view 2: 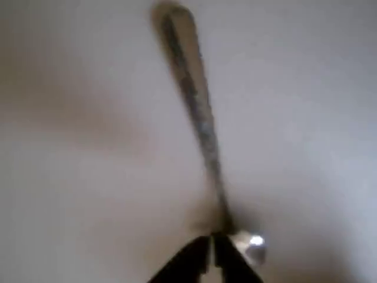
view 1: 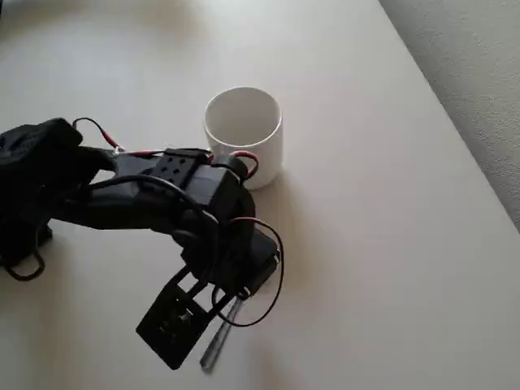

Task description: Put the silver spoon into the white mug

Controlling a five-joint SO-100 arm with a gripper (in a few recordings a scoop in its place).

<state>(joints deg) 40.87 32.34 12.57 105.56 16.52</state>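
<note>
The white mug [view 1: 242, 134] stands upright near the middle of the table, its white inside showing. The silver spoon [view 1: 218, 343] lies low toward the front edge; its slim handle pokes out from under my black arm [view 1: 203, 211]. In the wrist view the spoon [view 2: 197, 106] runs from its handle tip at the top down to the shiny bowl at the bottom. My gripper [view 2: 212, 259] is shut next to the spoon's neck just beside the bowl. The picture is blurred, but the spoon lies on the table.
The pale table top [view 1: 390, 244] ends at a slanted right edge, with grey floor [view 1: 479, 73] beyond. Red and black cables [view 1: 272, 268] loop around the wrist. The arm's base [view 1: 32, 187] sits at the left.
</note>
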